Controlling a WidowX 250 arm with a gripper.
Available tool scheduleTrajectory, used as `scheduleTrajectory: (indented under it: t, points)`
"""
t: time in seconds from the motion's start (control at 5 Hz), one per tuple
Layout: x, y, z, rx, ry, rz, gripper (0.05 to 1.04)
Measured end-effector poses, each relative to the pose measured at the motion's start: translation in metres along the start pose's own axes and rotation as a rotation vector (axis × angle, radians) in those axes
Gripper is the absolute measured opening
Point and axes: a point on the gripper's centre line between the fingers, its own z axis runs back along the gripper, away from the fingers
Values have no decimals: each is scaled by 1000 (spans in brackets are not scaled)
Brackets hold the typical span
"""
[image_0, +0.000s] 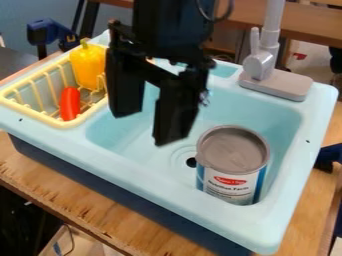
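Observation:
The black gripper (152, 122) hangs over the left part of the light blue sink basin, its two fingers apart with nothing between them. To its lower right, a can (232, 165) with a grey top and a white and blue label stands upright in the basin, apart from the gripper. Left of the gripper, a yellow dish rack (39, 116) holds a yellow bell pepper (87, 65) and a red-orange elongated object (69, 103). The pepper's right side is close to the gripper's left edge in view.
The toy sink's light blue rim (200, 211) surrounds the basin and rests on a wooden table (87, 202). A grey and white faucet (266, 67) rises at the back right. Blue clamps are at the upper left and right edge.

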Motion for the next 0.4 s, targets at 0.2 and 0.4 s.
scheduleTrajectory:
  t: [0.2,0.4]
  points:
    - [-3,-18,-12,-25,14,-31,999]
    - [3,-26,-22,-22,53,-51,999]
